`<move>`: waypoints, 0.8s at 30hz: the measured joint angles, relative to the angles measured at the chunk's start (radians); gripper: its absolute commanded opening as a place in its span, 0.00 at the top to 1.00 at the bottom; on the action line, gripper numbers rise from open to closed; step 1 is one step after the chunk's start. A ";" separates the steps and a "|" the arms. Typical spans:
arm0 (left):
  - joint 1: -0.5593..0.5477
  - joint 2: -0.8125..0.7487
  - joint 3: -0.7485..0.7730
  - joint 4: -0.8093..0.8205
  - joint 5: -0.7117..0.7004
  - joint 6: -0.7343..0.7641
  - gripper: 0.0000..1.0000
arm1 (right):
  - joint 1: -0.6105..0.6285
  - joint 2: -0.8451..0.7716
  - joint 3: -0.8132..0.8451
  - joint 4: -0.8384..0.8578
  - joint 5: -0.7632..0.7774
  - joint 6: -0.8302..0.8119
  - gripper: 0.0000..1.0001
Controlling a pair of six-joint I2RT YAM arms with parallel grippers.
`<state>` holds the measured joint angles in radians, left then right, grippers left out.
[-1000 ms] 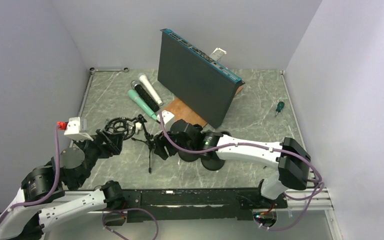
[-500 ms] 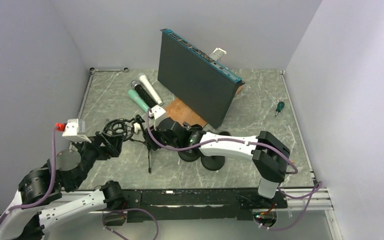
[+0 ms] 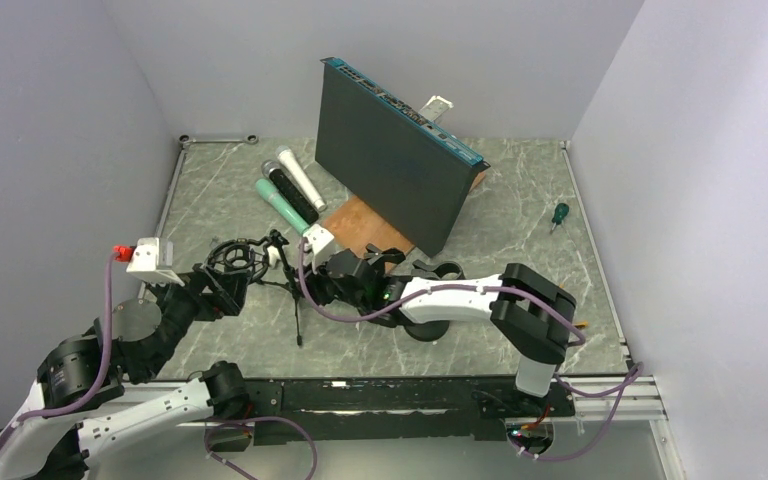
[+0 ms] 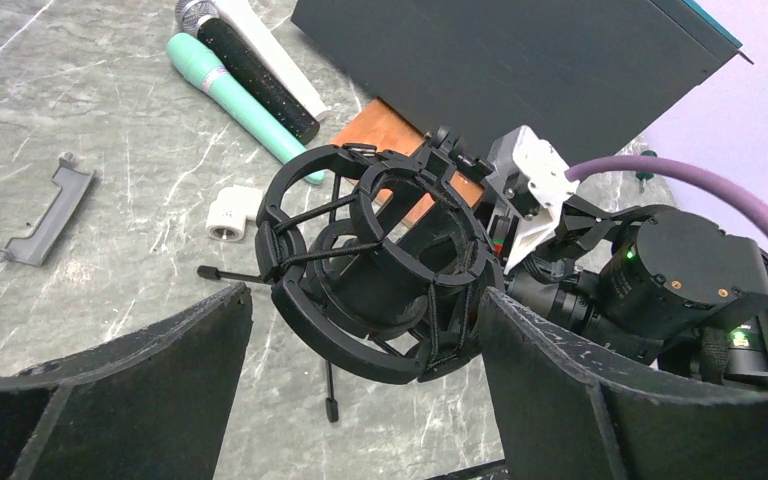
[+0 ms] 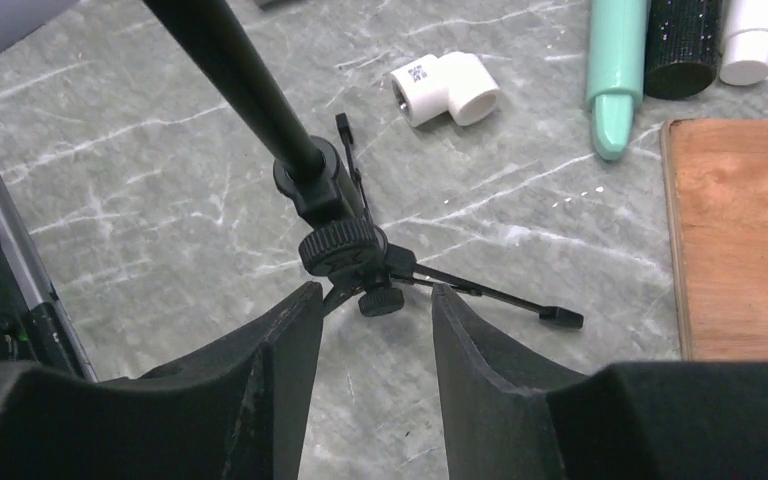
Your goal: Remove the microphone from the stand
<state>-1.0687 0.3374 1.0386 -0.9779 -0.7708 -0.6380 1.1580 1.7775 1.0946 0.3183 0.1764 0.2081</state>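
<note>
A black shock mount sits atop a small black tripod stand. In the left wrist view the mount's rings are empty. My left gripper is open, with a jaw on each side of the mount; the right jaw is at or very near its rim. It also shows in the top view. My right gripper is open just below the tripod's hub, and holds nothing. The pole rises to the upper left.
Teal, black and white handheld microphones lie behind the stand. A white pipe elbow and a wooden board lie near the tripod. A black rack unit stands at the back. A grey bracket lies on the left and a green screwdriver far right.
My right arm has swung left and its gripper has come up to the tripod's hub. My left gripper has stayed around the shock mount.
</note>
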 measured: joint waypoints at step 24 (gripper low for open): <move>0.000 0.000 0.000 0.001 0.014 -0.001 0.13 | -0.006 0.037 -0.080 0.267 -0.033 -0.095 0.56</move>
<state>-1.0687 0.3378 1.0386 -0.9771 -0.7567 -0.6388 1.1522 1.8145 1.0142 0.5858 0.1432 0.1127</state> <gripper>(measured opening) 0.867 0.443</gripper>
